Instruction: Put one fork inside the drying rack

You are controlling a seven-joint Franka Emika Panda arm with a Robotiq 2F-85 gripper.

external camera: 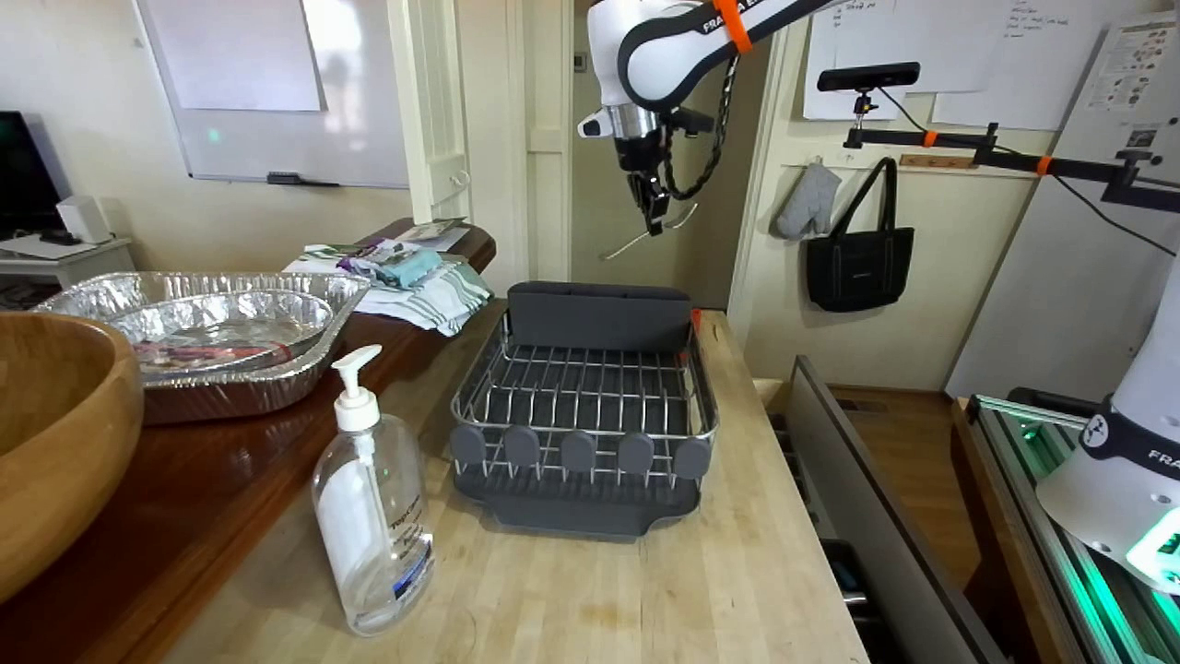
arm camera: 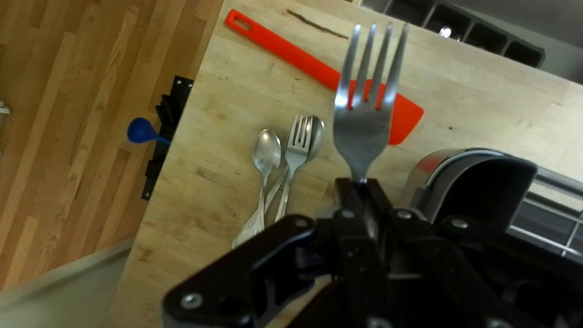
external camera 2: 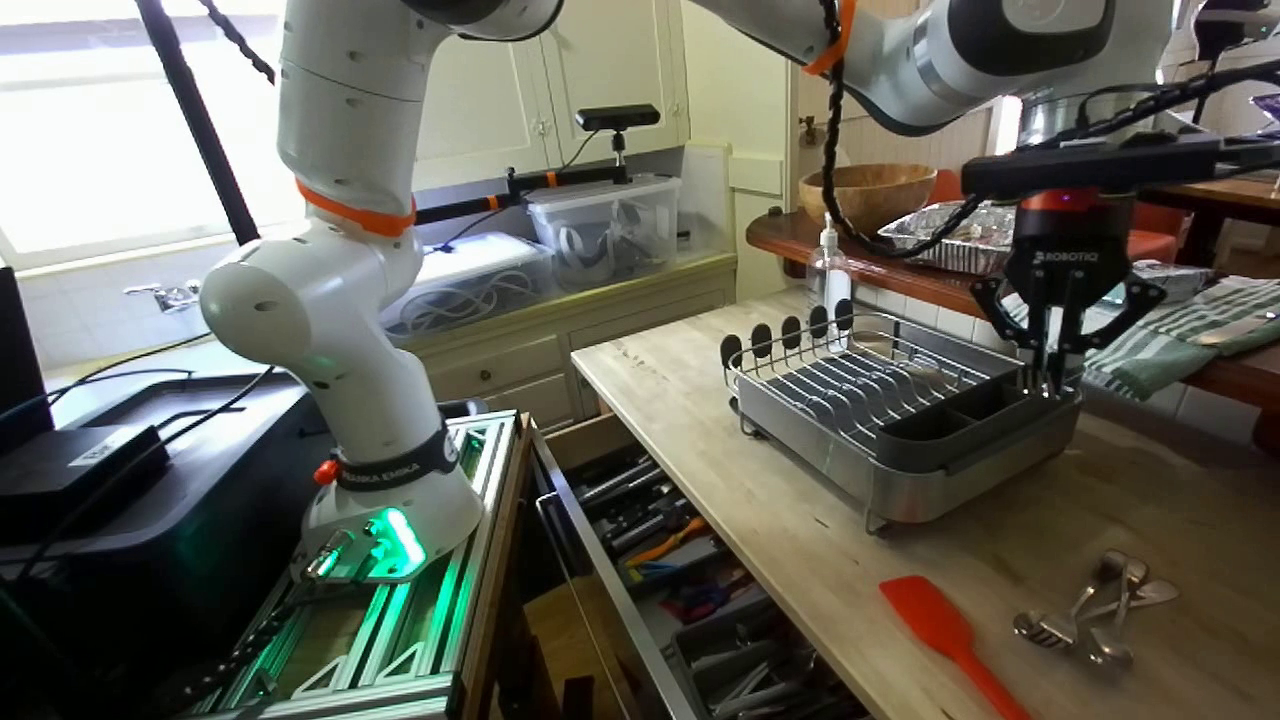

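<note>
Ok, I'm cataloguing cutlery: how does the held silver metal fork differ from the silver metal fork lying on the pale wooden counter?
The held fork is gripped by the black end effector; the lying fork is ungripped. In the wrist view, the held fork looks larger; the lying fork looks smaller, overlapping a silver spoon. Both are silver.

Exterior view: arm (external camera 2: 350, 130) upright, from base (external camera 2: 395, 495) at 8 o'clock to 11, cropped there; forearm (external camera 2: 770, 35) spans 12 to 1, wrist (external camera 2: 1050, 50) at 2. Gripper (external camera 2: 1048, 382) at 3, pointing to 6. Wrist view: gripper at 6, fingers (arm camera: 348, 200) toward 12, drawn close together, clamped.
</note>
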